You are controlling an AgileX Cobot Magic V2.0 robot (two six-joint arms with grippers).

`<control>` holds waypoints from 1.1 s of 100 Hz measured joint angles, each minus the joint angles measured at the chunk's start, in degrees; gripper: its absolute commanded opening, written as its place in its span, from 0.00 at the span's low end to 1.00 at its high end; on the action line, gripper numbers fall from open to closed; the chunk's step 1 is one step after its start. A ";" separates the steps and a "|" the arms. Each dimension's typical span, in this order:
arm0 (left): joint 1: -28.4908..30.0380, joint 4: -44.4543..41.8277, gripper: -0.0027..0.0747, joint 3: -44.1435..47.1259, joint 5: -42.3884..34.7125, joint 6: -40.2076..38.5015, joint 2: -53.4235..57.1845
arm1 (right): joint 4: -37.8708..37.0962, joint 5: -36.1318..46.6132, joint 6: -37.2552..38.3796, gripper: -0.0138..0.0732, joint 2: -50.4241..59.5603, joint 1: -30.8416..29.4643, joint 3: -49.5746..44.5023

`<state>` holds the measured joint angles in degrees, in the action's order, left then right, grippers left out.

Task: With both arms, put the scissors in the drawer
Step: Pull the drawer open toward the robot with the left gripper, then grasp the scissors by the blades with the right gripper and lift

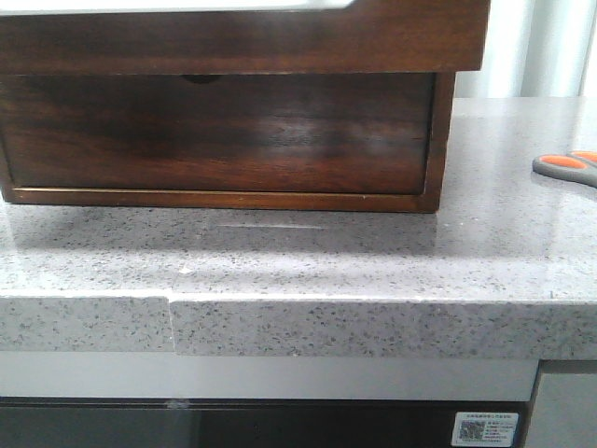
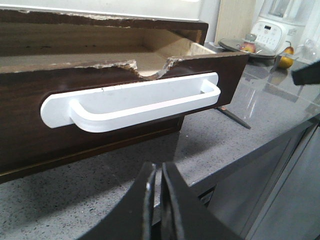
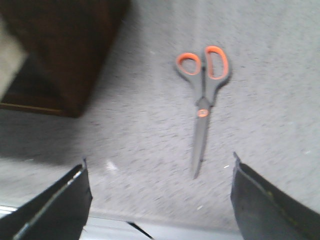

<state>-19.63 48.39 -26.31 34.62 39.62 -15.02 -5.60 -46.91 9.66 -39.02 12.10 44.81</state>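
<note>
Right hand [image 3: 159,200] spread above scissors [image 3: 202,95]

Counter: I saw a grey speckled stone countertop [image 1: 308,257] with a seam in its front edge, left of centre.
Below counter: I made out a pale strip, then a dark glossy panel [image 1: 261,425] carrying a small white label [image 1: 485,428] at the right.
Back wall: pale, folded curtain-like material [image 1: 536,47] stood behind the counter at the right.
Far end: I noticed a white kitchen appliance [image 2: 272,32] and some fruit [image 2: 286,58], blurred.
Light: soft and even, with faint reflections on the stone.
</note>
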 measured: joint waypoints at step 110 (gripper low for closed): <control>0.00 4.07 0.01 0.00 -0.01 0.21 0.00 | -4.06 14.62 0.00 0.65 -47.04 -9.37 9.70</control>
<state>-19.63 52.46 -26.31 34.61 39.84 -15.02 -9.65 -32.29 9.66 -86.06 2.72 54.52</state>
